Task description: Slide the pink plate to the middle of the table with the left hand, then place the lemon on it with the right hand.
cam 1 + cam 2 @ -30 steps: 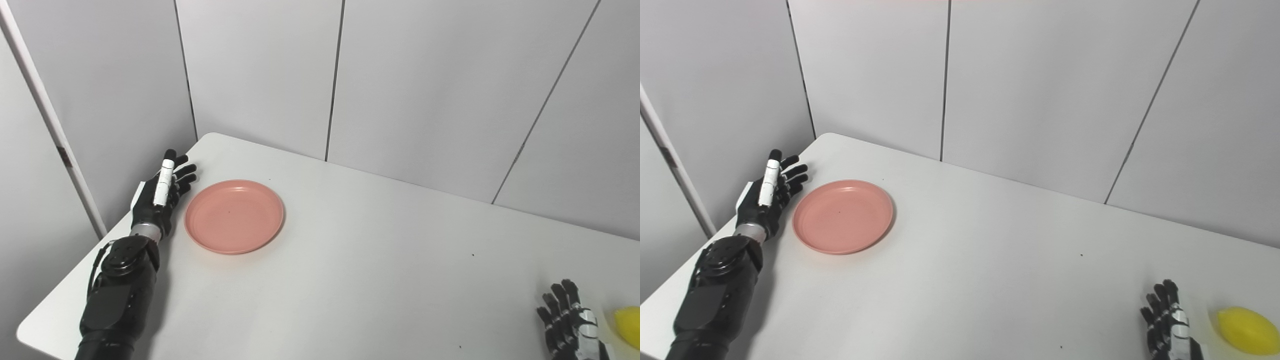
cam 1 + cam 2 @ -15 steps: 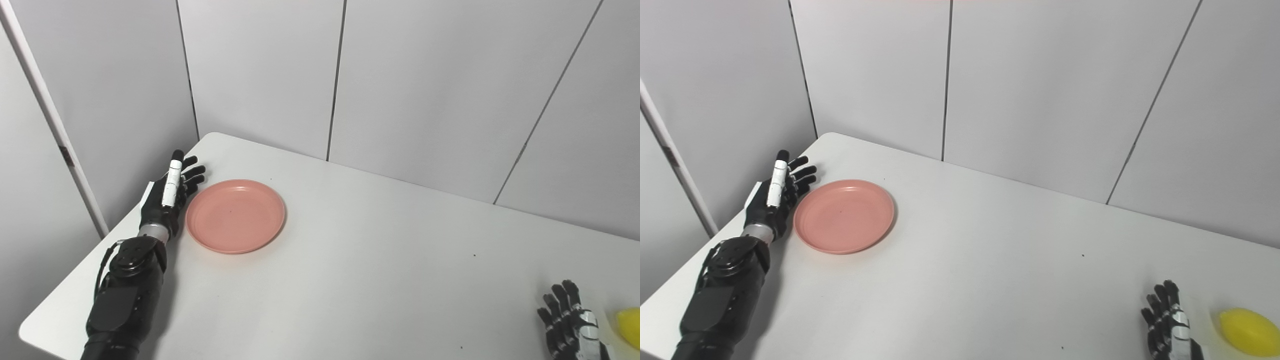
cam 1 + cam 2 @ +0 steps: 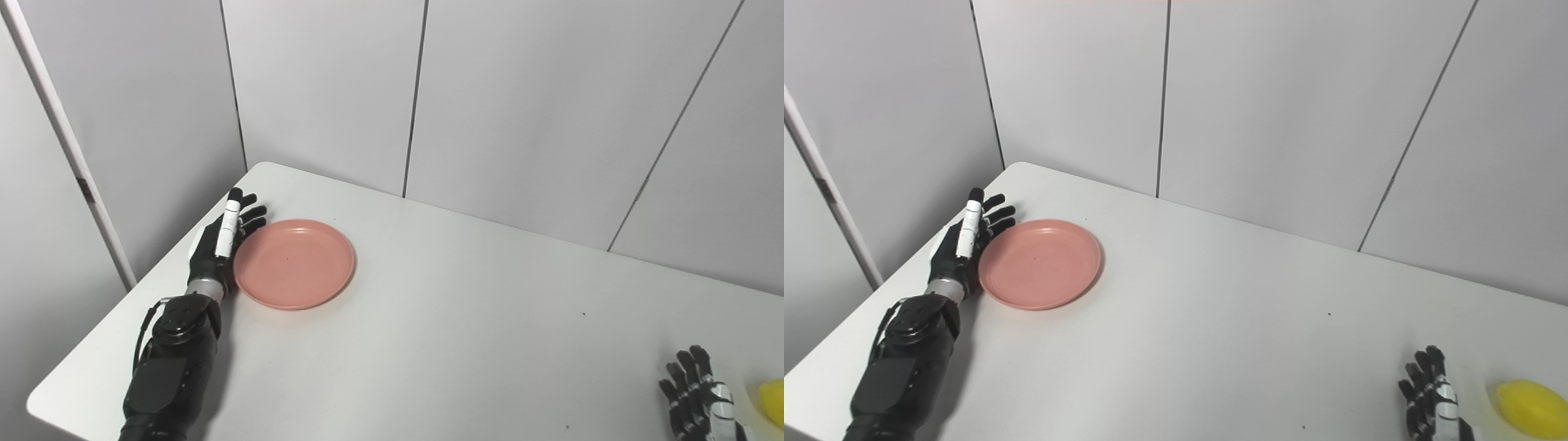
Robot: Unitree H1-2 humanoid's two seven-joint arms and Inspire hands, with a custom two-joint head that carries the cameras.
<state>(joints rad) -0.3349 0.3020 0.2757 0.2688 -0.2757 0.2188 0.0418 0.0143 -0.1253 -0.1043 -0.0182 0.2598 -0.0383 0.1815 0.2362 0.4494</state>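
The pink plate [image 3: 294,263] is a round, shallow dish of matte salmon colour with a low raised rim and a flat well; a tiny dark speck shows near its centre. It holds nothing. It sits flat on the white table [image 3: 441,318] toward the far left corner, well left of the table's middle.

The left hand [image 3: 223,242] stands on edge just at the plate's left rim, fingers [image 3: 995,214] straight and slightly spread, pointing toward the far side, holding nothing. Its palm faces the plate, and it appears to touch the rim or sit right against it; actual contact cannot be told for sure.

The lemon [image 3: 1528,407] is bright yellow, oval, smooth-looking, and lies on the table at the near right, partly cut off by the picture's edge in the left eye view. It is well apart from the plate.

The right hand [image 3: 1430,398] rests low at the near right, just left of the lemon with a gap between them, fingers extended and apart, grasping nothing.
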